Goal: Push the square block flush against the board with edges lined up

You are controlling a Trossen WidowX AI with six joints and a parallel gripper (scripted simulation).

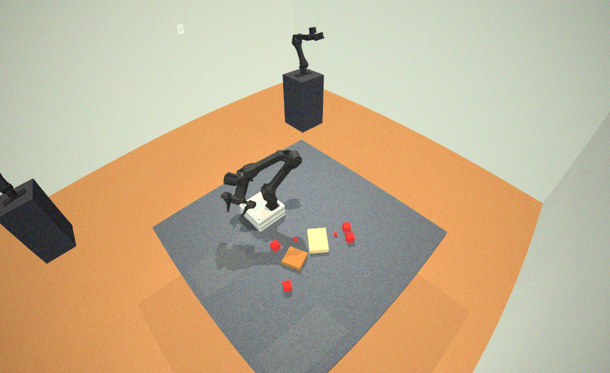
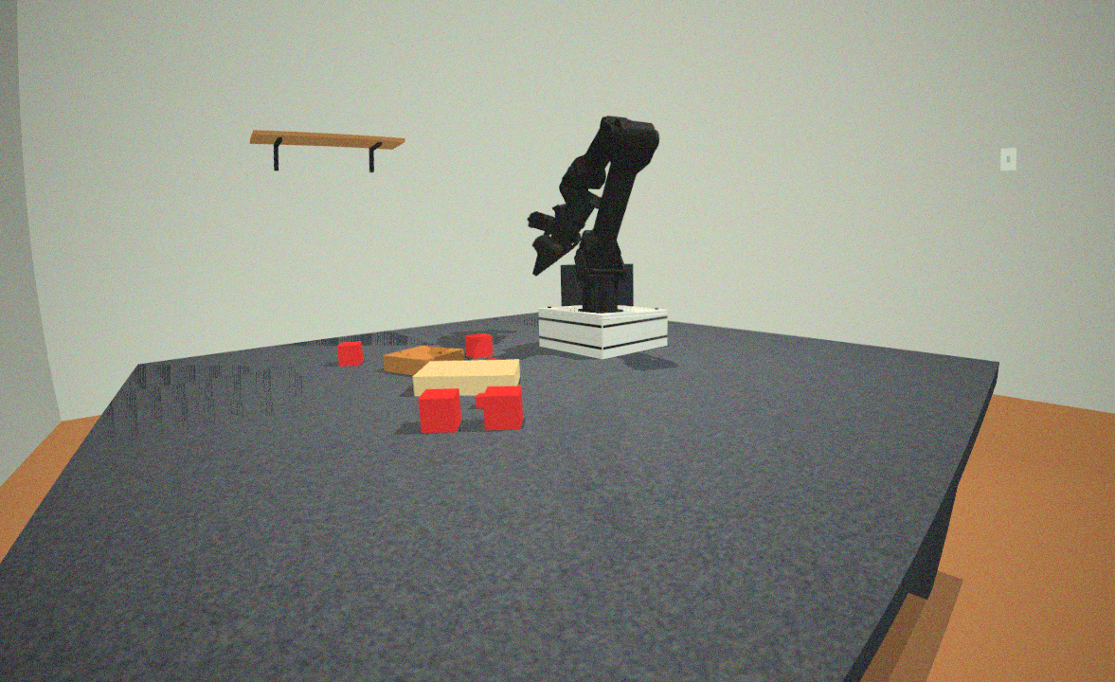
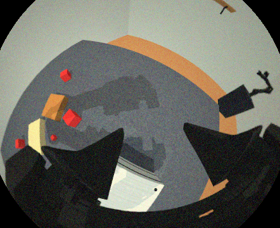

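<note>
The square block, orange (image 1: 294, 257) (image 2: 404, 364) (image 3: 52, 106), lies flat on the dark table, turned at an angle to the board. The board, pale yellow and longer (image 1: 317, 239) (image 2: 468, 373) (image 3: 36, 135), lies flat beside it. One corner of the block is close to a corner of the board in the top view; no whole side meets it. Whether the corners touch I cannot tell. My gripper (image 1: 236, 213) (image 3: 154, 129) is open and empty, raised beside the white base, well away from both parts.
A red cube (image 1: 275, 245) (image 3: 71, 118) and a tiny red cube (image 1: 295, 239) (image 3: 53, 137) lie near the block on the base side. Another red cube (image 1: 286, 285) (image 2: 350, 353) (image 3: 65, 75) lies farther off. Beyond the board are two red cubes (image 1: 346, 227) (image 1: 350, 237) and a tiny one (image 1: 335, 234).
</note>
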